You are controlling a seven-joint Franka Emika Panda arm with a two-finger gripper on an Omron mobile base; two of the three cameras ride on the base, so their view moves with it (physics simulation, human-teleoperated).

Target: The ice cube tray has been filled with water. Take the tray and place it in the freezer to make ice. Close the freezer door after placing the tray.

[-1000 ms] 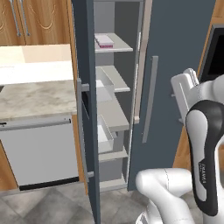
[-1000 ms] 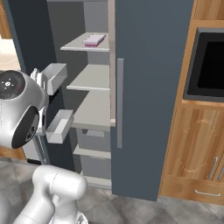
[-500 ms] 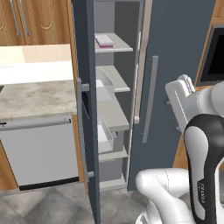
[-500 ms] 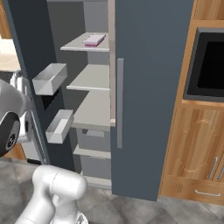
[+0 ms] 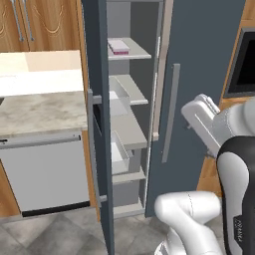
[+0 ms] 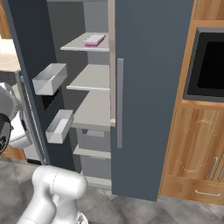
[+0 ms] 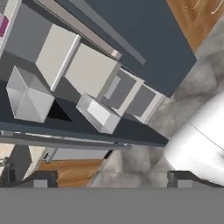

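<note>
In the foreground of both base views the white arm stands before the freezer (image 5: 199,74), its hand drawn back to the right of the open compartment in the left view and to the left of it in the right view. The gripper (image 7: 111,179) shows in the hand view as two dark finger tips (image 7: 41,178) set wide apart with nothing between them; beyond them lie the grey floor and the lower edge of the freezer door (image 5: 97,124).

That door stands swung open toward the camera, edge-on in the left base view, with its long grey handle (image 5: 90,144) on the outer face. On its inner face hang two clear door bins (image 6: 49,78), one above the other, seen best in the right base view. The neighbouring door (image 6: 153,87) is shut, its vertical bar handle (image 6: 119,103) just beside the opening.

Inside the compartment, white shelves (image 6: 92,109) step upward. On the top shelf lies the ice cube tray (image 6: 94,40), pale on top with a pink edge, flat and well clear of the gripper; the left base view shows it at (image 5: 118,47).

Left of the freezer sit the light grey dishwasher front (image 5: 45,174) and a stone counter (image 5: 40,107); to the right, a black oven (image 6: 208,65) in wood cabinetry (image 6: 194,153).
</note>
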